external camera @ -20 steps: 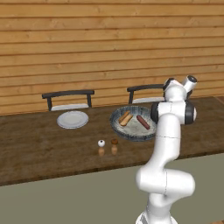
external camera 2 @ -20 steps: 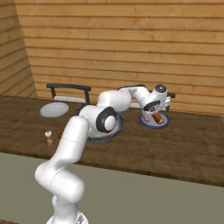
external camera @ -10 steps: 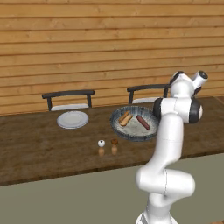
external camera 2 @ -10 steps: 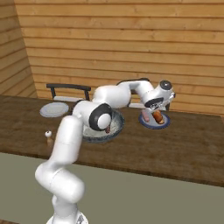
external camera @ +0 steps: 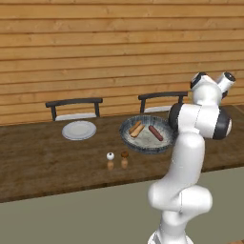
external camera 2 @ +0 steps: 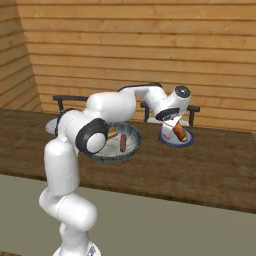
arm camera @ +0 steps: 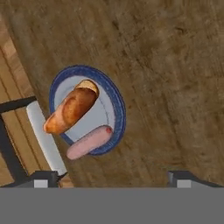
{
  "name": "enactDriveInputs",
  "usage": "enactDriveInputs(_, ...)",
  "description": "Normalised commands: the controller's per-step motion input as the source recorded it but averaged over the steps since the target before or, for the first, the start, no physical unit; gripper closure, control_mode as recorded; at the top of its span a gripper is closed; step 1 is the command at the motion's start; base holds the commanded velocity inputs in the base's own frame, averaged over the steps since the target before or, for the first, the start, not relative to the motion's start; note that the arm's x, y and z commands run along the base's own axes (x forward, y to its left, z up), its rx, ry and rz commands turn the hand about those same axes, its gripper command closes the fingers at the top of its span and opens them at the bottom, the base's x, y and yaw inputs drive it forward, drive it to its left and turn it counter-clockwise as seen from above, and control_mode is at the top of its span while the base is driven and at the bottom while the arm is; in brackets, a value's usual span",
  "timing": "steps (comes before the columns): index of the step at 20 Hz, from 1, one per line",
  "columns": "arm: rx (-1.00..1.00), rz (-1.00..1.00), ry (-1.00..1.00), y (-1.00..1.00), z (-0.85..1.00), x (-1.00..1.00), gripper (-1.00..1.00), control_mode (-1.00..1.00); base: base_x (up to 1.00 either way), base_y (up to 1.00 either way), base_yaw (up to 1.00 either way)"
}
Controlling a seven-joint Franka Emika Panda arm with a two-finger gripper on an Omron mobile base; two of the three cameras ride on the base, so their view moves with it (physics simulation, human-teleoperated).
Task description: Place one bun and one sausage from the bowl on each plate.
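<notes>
The claw (arm camera: 111, 175), jaws wide and empty, hangs above a blue-rimmed plate (arm camera: 117, 101) bearing one bun (arm camera: 72, 109) and one sausage (arm camera: 89, 142); the bowl (external camera: 130, 142) sits mid-bench (external camera: 43, 162), holding more.

In the right base view the arm (external camera 2: 115, 107) covers the left part of the bowl (external camera 2: 131, 148) and most of a bun (external camera 2: 113, 133) in it. The grey plate (external camera 2: 50, 127) is mostly hidden behind the arm's elbow.
</notes>
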Motion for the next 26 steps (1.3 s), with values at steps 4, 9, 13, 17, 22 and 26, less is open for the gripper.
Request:
enactDriveInputs(4, -0.40, 0.56, 0.08, 0.88, 0.32, -0.52, -1.00, -1.00, 0.00, 0.00, 0.00)
enactDriveInputs(9, -0.30, 0.52, 0.07, 1.00, 0.25, -0.04, -1.00, -1.00, 0.00, 0.00, 0.00)
enactDriveInputs(13, -0.32, 0.51, 0.05, 1.00, 0.02, 0.00, -1.00, -1.00, 0.00, 0.00, 0.00)
enactDriveInputs(17, -0.25, 0.40, 0.04, 0.99, -0.03, 0.00, -1.00, -1.00, 0.00, 0.00, 0.00)
enactDriveInputs(22, -0.10, 0.18, 0.07, 0.46, -0.01, 0.00, -1.00, -1.00, 0.00, 0.00, 0.00)
enactDriveInputs(26, -0.04, 0.21, 0.04, 0.11, -0.17, 0.00, -1.00, -1.00, 0.00, 0.00, 0.00)
